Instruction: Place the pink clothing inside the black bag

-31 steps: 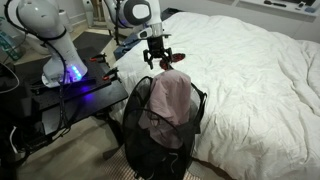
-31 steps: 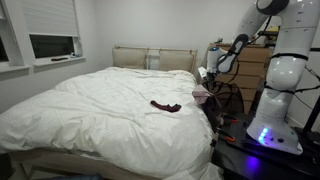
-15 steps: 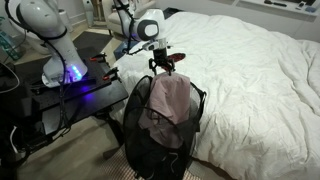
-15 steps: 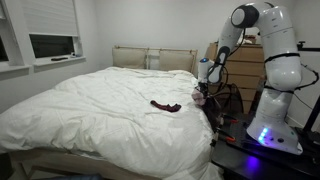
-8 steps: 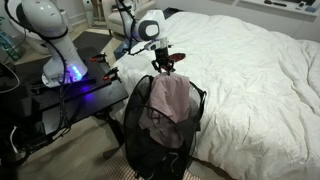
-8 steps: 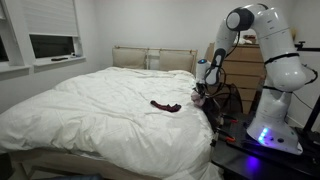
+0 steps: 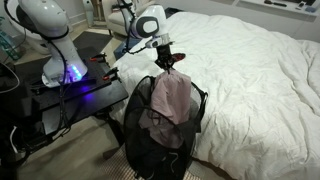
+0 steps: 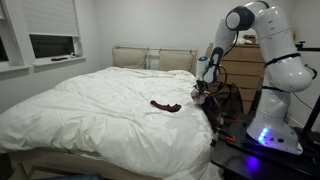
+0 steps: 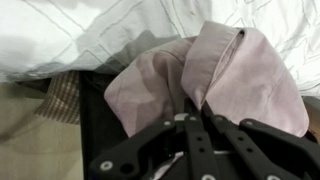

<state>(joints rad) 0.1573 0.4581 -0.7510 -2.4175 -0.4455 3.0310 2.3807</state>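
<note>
The pink clothing [image 7: 171,98] hangs over the top of the upright black bag [image 7: 150,145] beside the bed, part inside and part draped on the rim. My gripper [image 7: 168,66] points down at the clothing's top edge. In the wrist view the fingers [image 9: 190,112] stand together, pinching a raised fold of the pink clothing [image 9: 235,75], with the bag's dark mesh [image 9: 95,112] below. In an exterior view the gripper [image 8: 200,88] sits just above the pink cloth [image 8: 203,96] at the bed's side.
A white bed [image 7: 250,60] lies right against the bag. A small dark garment [image 8: 166,105] rests on the duvet. The robot's base with a blue light [image 7: 75,75] stands on a dark table, and a wooden dresser [image 8: 245,70] is behind it.
The gripper came down onto the top of the pink clothing and its jaws went from open to shut on a fold of it.
</note>
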